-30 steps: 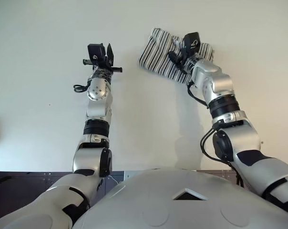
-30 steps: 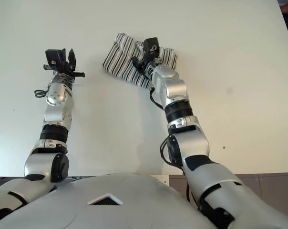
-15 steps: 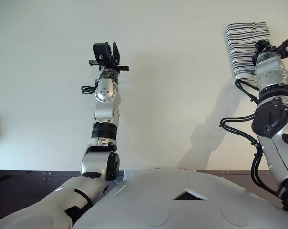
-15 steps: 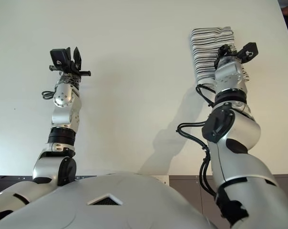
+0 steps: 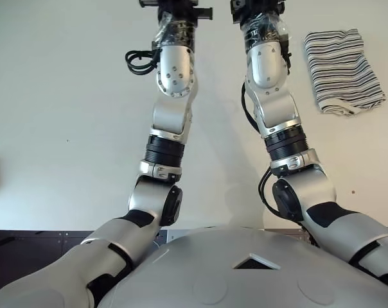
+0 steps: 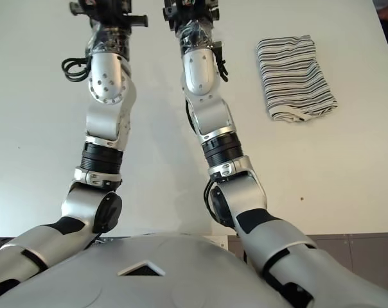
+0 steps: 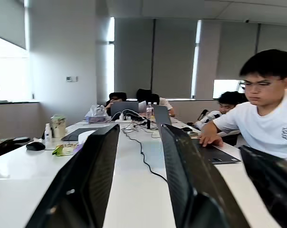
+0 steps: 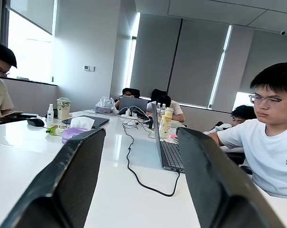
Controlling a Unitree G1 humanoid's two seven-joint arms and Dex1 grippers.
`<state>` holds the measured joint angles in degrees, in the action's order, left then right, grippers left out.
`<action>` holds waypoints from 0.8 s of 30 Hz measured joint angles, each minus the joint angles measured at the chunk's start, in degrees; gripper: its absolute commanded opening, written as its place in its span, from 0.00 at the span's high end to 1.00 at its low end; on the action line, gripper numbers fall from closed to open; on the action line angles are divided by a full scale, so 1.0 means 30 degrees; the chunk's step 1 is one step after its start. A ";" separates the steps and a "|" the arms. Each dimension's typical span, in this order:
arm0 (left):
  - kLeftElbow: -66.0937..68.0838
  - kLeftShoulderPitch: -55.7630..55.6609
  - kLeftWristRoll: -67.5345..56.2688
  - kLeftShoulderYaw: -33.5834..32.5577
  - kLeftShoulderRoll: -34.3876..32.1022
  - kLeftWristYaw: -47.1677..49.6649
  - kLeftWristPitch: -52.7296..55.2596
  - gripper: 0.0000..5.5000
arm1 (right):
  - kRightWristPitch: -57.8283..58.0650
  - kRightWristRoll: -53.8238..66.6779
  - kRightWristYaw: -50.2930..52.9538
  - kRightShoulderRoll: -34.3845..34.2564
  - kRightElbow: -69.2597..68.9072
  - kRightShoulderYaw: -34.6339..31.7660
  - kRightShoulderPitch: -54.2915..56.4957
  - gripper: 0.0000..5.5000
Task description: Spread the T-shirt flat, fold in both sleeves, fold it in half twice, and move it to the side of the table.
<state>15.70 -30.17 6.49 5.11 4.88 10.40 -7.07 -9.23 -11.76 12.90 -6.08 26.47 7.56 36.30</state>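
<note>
The T-shirt (image 6: pixel 295 78) is lying folded into a compact striped rectangle on the table (image 6: pixel 40 160), near its right edge in the far half, touching neither arm. Being soft, light and limp, it is probably wanting a pinch across all stacked layers at one edge. The left gripper (image 7: pixel 138 127) and right gripper (image 8: pixel 142 134) are hovering toward the far middle, fingers spread apart, holding nothing.
</note>
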 measured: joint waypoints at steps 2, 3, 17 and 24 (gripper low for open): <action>-0.0001 -0.0001 0.0047 0.0151 -0.0259 -0.0420 -0.0032 0.58 | 0.0245 -0.0133 0.0109 0.0116 -0.0076 -0.0091 -0.0090 0.49; -0.0022 -0.0003 0.0038 0.0062 -0.0416 -0.0496 -0.0025 0.57 | 0.0331 -0.0145 0.0208 0.0068 -0.0403 -0.0093 -0.0116 0.49; -0.2262 0.0908 0.0215 -0.0777 -0.0757 -0.0188 0.2446 0.47 | 0.2434 -0.0512 0.1301 -0.0739 -0.3500 0.0000 -0.1975 0.49; -0.0604 -0.0189 0.0563 -0.0825 -0.0403 0.0444 0.1703 0.47 | 0.1532 -0.0499 0.1173 -0.0119 -0.1610 -0.0662 -0.0800 0.41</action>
<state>13.89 -30.74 8.18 2.63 3.67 11.73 -1.96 -4.64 -13.26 16.42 -6.44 21.64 5.57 33.89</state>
